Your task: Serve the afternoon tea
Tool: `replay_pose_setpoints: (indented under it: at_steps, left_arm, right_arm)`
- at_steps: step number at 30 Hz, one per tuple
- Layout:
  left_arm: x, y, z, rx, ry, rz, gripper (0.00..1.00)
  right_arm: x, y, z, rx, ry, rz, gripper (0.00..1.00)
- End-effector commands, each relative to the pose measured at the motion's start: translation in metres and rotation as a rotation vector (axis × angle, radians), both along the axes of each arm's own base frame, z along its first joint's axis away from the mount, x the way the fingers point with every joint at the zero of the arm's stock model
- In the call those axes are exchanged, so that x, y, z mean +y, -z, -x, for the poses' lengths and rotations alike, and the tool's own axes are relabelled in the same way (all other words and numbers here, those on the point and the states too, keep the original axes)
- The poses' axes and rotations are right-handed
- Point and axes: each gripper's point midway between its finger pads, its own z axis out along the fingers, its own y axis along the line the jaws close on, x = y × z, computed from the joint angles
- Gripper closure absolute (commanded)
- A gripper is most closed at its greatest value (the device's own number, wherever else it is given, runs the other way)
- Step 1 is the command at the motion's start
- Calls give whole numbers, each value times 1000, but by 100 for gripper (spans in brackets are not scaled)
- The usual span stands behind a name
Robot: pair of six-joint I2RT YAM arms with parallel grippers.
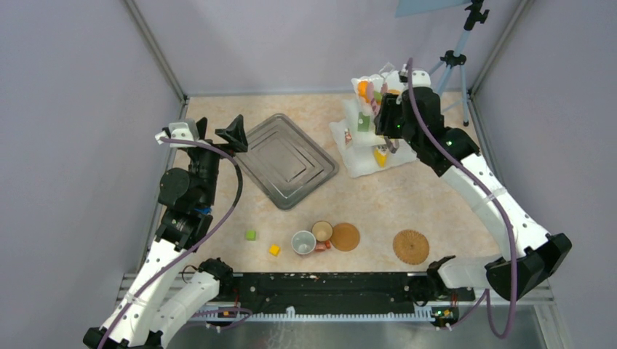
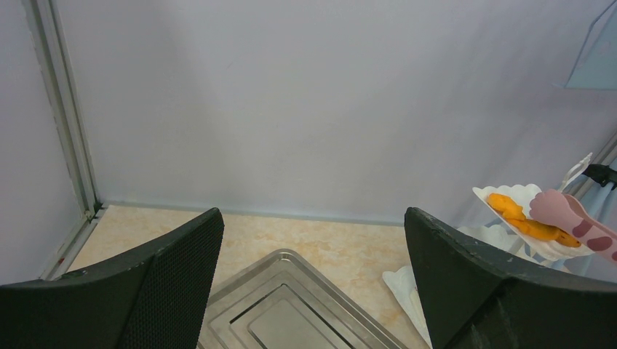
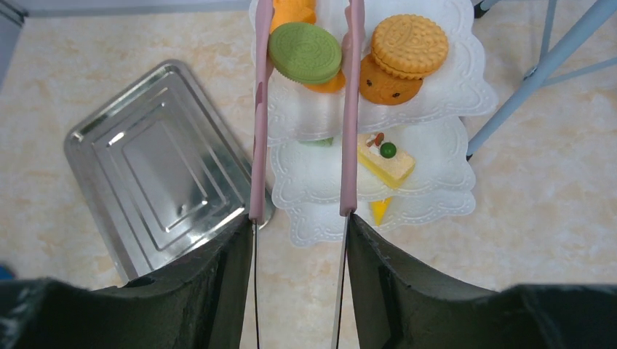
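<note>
The white three-tier stand [image 1: 360, 149] stands at the back right. My right gripper [image 3: 300, 222] hovers above it, holding the pink tongs [image 3: 257, 145], one tong arm against each finger. Between the tong arms lies a green round pastry [image 3: 305, 52], touching both, on top of an orange piece on the top tier. Two round cookies [image 3: 409, 43] sit beside it, and a yellow cake wedge [image 3: 385, 161] lies one tier lower. Two small cups [image 1: 303, 242] and two brown woven mats [image 1: 345, 237] [image 1: 411, 246] sit near the front. My left gripper [image 2: 313, 233] is open and empty above the tray's left corner.
A grey steel tray [image 1: 287, 160] lies left of the stand. A green cube [image 1: 250, 235] and a yellow cube [image 1: 274, 250] lie loose at the front left. A tripod [image 1: 455, 62] stands to the right of the stand, with walls close on both sides.
</note>
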Motion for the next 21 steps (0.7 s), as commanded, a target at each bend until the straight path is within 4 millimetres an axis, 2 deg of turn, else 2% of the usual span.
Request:
replay_pose_setpoints:
  at_steps: [1, 9, 15, 21]
  left_arm:
    - [1, -17, 5, -48, 6, 19, 1]
    - [1, -18, 6, -51, 7, 19, 1]
    - [2, -17, 6, -50, 6, 20, 1]
    - [1, -17, 5, -49, 10, 19, 1]
  right_arm:
    - [-5, -36, 2, -66, 4, -245, 53]
    - [-13, -45, 8, -64, -43, -422, 53]
    - [-23, -59, 17, -96, -34, -476, 52]
    - [-41, -63, 22, -109, 18, -487, 52]
